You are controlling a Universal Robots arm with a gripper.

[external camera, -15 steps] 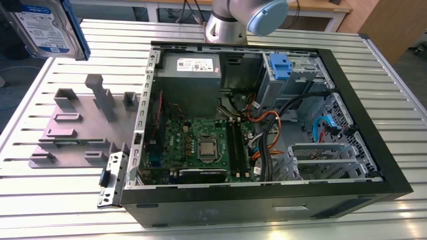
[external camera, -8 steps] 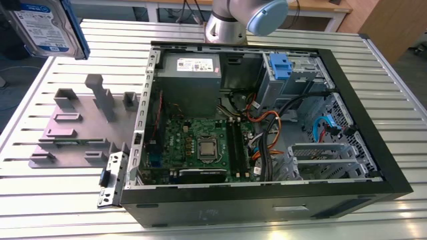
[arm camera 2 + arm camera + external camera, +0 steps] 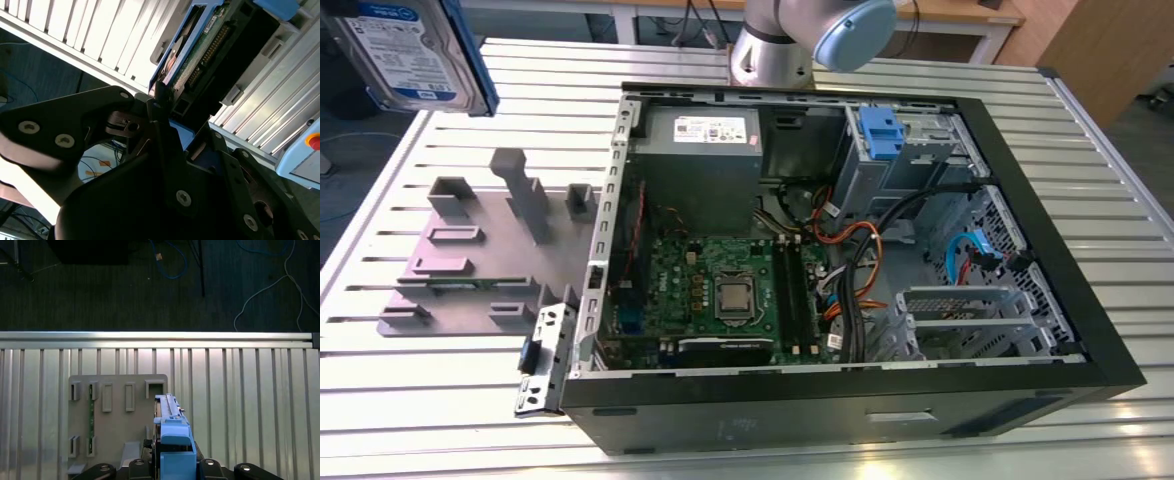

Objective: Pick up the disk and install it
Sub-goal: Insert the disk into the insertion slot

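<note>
Closest up, the black two-finger gripper (image 3: 162, 107) is clamped hard on the flat silver-grey hard disk with blue plastic rails (image 3: 200, 45), which hangs in the air over the grey plastic stand with upright posts (image 3: 117, 425), off the exterior view's left side of the open black computer case (image 3: 854, 420). My worry is that such a narrow pinch lets it twist or slip, or it clips the case wall or the loose orange cables (image 3: 843, 236). It's on edge, long axis running straight out from the fingers toward the stand, white-and-blue label (image 3: 400, 45) facing the exterior camera.
</note>
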